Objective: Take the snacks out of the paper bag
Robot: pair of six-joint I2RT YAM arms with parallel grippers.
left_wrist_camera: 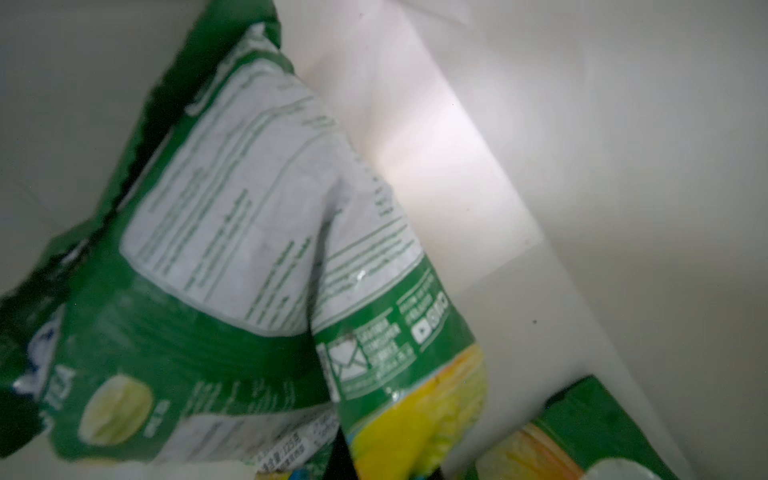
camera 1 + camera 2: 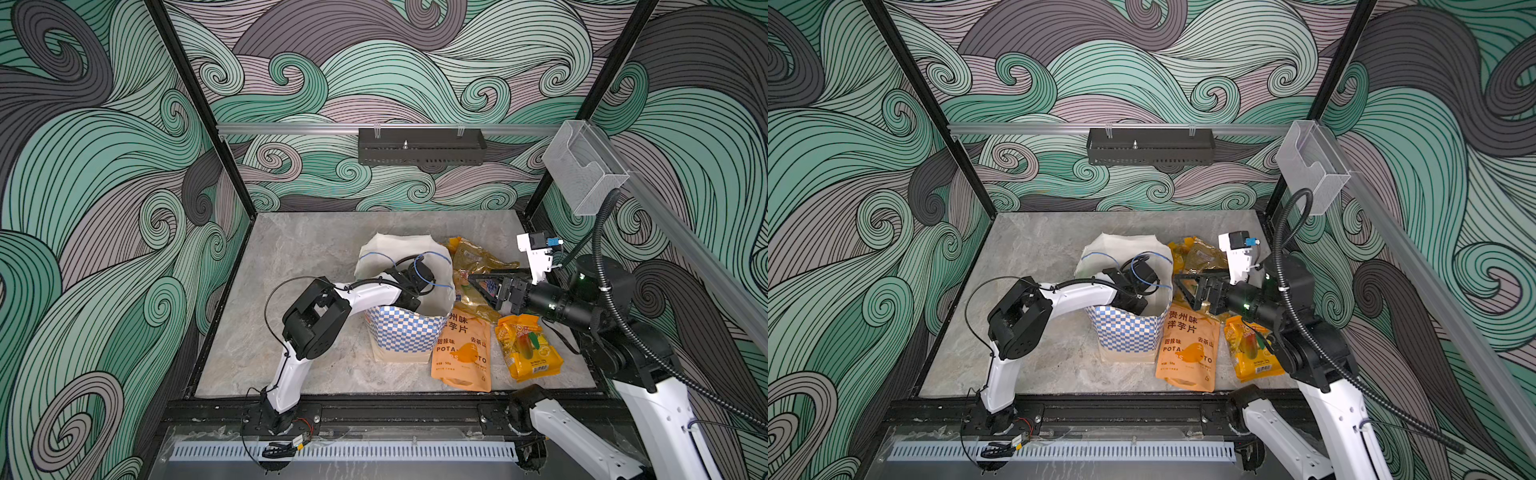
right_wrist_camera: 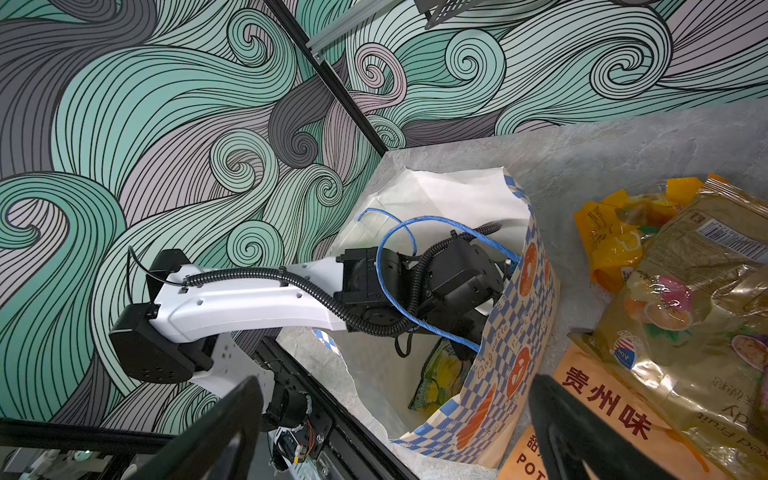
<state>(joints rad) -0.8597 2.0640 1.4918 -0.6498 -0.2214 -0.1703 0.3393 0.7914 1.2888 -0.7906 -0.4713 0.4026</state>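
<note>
left gripper (image 1: 340, 455): you have it down inside the bag (image 2: 405, 332); both top views hide it behind your left arm (image 2: 365, 295), and only the left wrist view catches its dark tip, jaws together on a fold of the green packet (image 1: 232, 249)
bag: upright in the middle of the table (image 2: 316, 257), long axis vertical, mouth up; cream paper, blue-and-white check band, white inside; only the right wrist view shows the orange prints on its side and the blue cord (image 3: 415, 232) looped over the end of your left arm
green packet: inside the bag, tilted, long axis running up the white wall; the left wrist view gives you its back, green with a pale text panel and a yellow end; the right wrist view gives only a green-yellow strip (image 3: 440, 374); the top views show none of it
second green packet (image 1: 590, 428): just a corner, low in the bag, left wrist view alone
pouch (image 2: 461, 353): flat, touching the bag's right side, long axis near to far, top toward the back; orange, "POTA" legible
gold packet (image 2: 473, 257): flat behind the pouch, overlapping its top; crinkly golden-brown; the right wrist view adds fruit prints and a barcode
fruit packet (image 2: 528, 347): flat, just right of the pouch, long axis near to far, far end leaning left; yellow-orange
right gripper (image 2: 480, 286): hovers over the gold packet, pointing left at the bag, jaws wide apart
</note>
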